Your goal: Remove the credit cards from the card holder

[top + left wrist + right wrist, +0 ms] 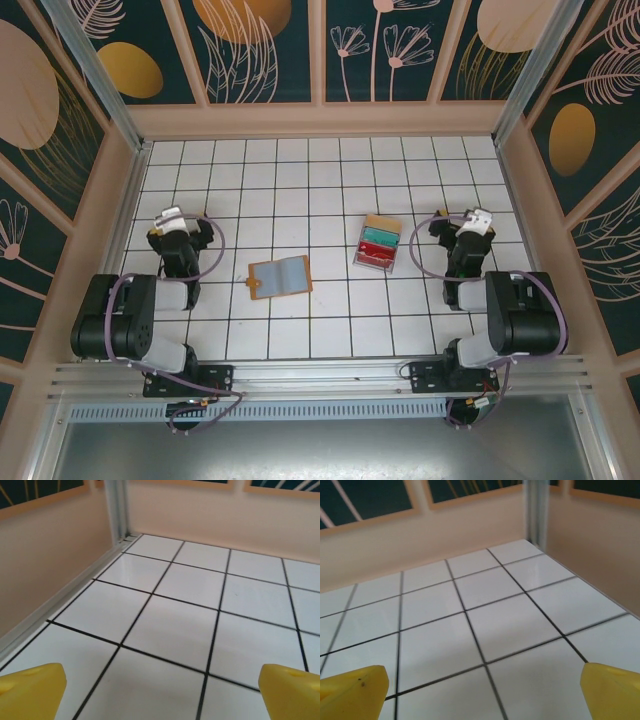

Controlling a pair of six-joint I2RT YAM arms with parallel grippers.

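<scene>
Lying between 2 gaping tools [160, 692] [480, 692]: 1 card holder [280, 276], 1 tray [378, 246].

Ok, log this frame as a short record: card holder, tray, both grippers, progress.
card holder: open flat on the table, lining up, left of centre
tray: right of the holder, apart from it, teal and red strips inside
left gripper: open, empty, above bare table
right gripper: open, empty, above bare table
progress: holder not yet touched
</scene>
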